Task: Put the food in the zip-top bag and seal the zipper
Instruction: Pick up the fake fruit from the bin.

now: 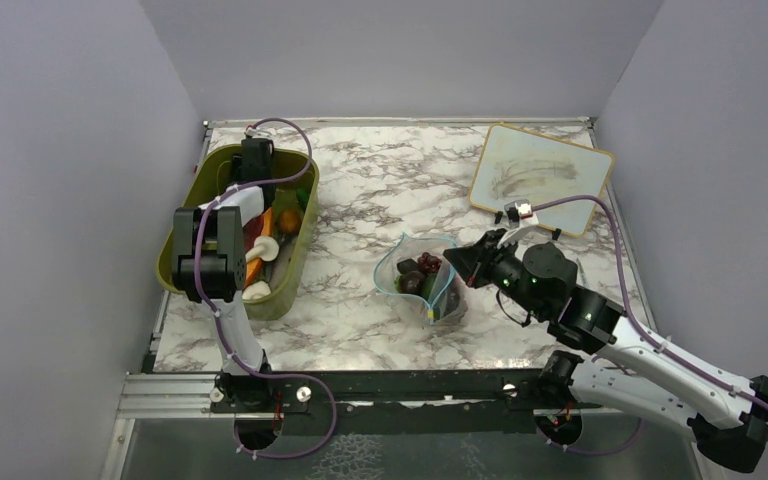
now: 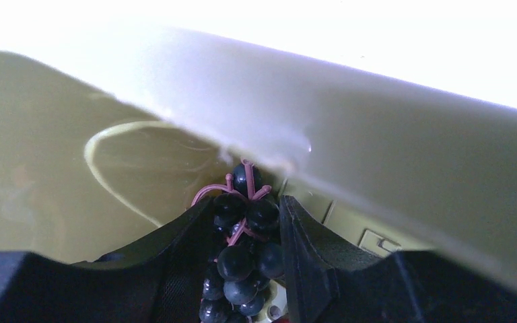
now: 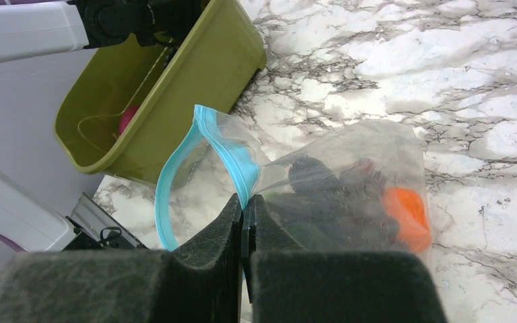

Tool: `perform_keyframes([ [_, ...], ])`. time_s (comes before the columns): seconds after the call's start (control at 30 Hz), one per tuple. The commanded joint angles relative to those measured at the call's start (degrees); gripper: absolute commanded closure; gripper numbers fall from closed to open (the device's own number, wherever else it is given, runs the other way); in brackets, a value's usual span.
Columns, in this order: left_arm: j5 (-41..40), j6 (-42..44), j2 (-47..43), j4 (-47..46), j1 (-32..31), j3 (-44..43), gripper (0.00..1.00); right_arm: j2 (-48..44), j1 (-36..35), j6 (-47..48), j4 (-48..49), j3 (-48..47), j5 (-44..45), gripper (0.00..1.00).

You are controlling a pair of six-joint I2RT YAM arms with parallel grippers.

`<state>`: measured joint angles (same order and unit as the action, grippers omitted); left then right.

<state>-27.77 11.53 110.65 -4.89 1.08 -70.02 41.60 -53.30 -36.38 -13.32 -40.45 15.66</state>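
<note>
The clear zip-top bag [image 1: 420, 278] stands open mid-table with dark red, dark purple and orange food pieces inside; it also shows in the right wrist view [image 3: 350, 182]. Its teal zipper strip [image 3: 232, 151] rings the mouth. My right gripper [image 3: 246, 205] is shut on the bag's mouth edge at the zipper; in the top view the right gripper [image 1: 468, 262] is at the bag's right side. My left gripper [image 2: 246, 232] is down in the olive tub, part open around a dark purple grape bunch [image 2: 242, 259] with pink stems. In the top view the left gripper [image 1: 258, 170] is over the tub's far end.
The olive-green tub [image 1: 200, 195] at the left holds several more food pieces, orange [image 1: 288, 220] and white [image 1: 263, 250] among them. A white board with a wooden rim [image 1: 540, 175] lies at the back right. Grey walls close in three sides.
</note>
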Motion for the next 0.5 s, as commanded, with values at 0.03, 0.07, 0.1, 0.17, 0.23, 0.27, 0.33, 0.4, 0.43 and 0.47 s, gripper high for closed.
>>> perform_keyframes([
  [0.03, -3.7, 0.2, 0.4, 8.7, -0.5, -1.5, 0.57, -1.6, -0.3, -0.7, 2.3, -1.3, 1.9, 0.99],
  [0.07, -3.8, -0.2, -0.7, 9.3, -0.6, -1.6, 0.56, -1.5, -0.3, -0.7, 2.5, -1.3, 1.9, 0.99],
  [0.1, -3.8, -0.5, -1.4, 9.9, -0.7, -1.6, 0.55, -1.5, -0.3, -0.7, 2.8, -1.1, 1.8, 0.99],
  [0.17, -3.9, -0.8, -2.6, 11.6, -0.7, -2.0, 0.53, -1.2, -0.3, -0.8, 3.2, -1.1, 1.5, 0.99],
  [0.23, -3.4, -1.1, -3.5, 13.4, -0.7, -2.5, 0.51, -0.8, -0.3, -0.9, 3.4, -1.1, 1.0, 0.99],
  [0.27, -3.1, -1.2, -3.8, 14.1, -0.7, -2.7, 0.49, -0.7, -0.3, -1.0, 3.5, -1.0, 0.9, 0.99],
  [0.33, -1.7, -1.5, -4.0, 15.4, -0.6, -2.9, 0.48, -0.4, -0.3, -1.1, 3.7, -1.0, 0.6, 0.99],
  [0.4, -0.8, -1.4, -3.2, 15.6, -0.5, -2.9, 0.48, -0.3, -0.3, -1.1, 4.0, -1.0, 0.4, 0.99],
  [0.43, -0.5, -1.3, -2.5, 15.9, -0.3, -3.2, 0.48, -0.4, -0.3, -1.1, 4.0, -1.0, 0.3, 0.99],
  [0.47, -0.1, -1.3, -1.6, 16.4, 0.0, -3.6, 0.48, -0.5, -0.3, -1.1, 3.9, -1.1, 0.3, 0.99],
])
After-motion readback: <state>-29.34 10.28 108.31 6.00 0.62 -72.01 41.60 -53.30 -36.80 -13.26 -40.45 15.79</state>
